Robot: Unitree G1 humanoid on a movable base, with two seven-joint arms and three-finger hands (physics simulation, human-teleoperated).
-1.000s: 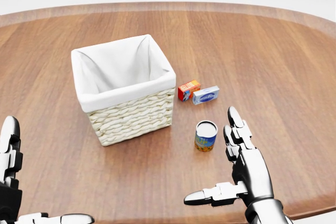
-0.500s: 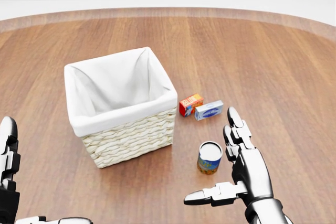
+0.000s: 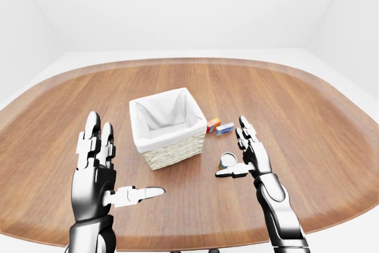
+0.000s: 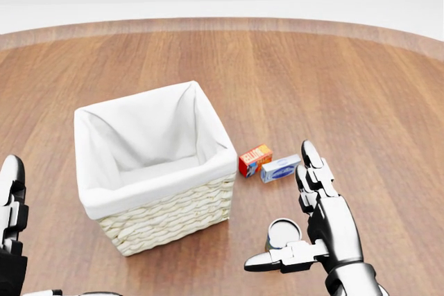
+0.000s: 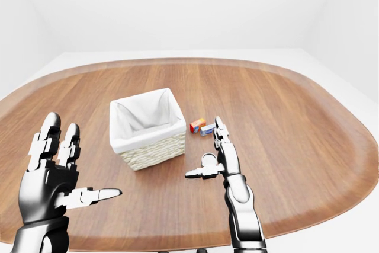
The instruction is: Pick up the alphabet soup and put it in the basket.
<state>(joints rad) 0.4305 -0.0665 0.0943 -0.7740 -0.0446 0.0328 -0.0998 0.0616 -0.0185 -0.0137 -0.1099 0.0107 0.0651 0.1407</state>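
Note:
The alphabet soup can (image 4: 282, 233) stands upright on the wooden table, low in the head view and to the right of the basket. My right hand (image 4: 279, 207) is open; its fingers (image 4: 313, 175) rise just right of the can and its thumb (image 4: 272, 261) reaches across below it, hiding the can's lower part. No finger closes round it. The wicker basket (image 4: 170, 221) with a white cloth lining sits left of the can, and I see nothing in it. My left hand (image 3: 127, 163) is open and holds nothing, well to the left of the basket in the left-eye view.
A small orange-red box (image 4: 254, 159) and a blue-and-white box (image 4: 279, 168) lie side by side just above the can, close to the basket's right corner. The oval table's rim (image 3: 331, 217) curves round near my body.
The whole head view has shifted: basket, boxes and can have slid down and grown as the camera moved closer. The can now stands between my right thumb and fingers. Both hands keep their pose.

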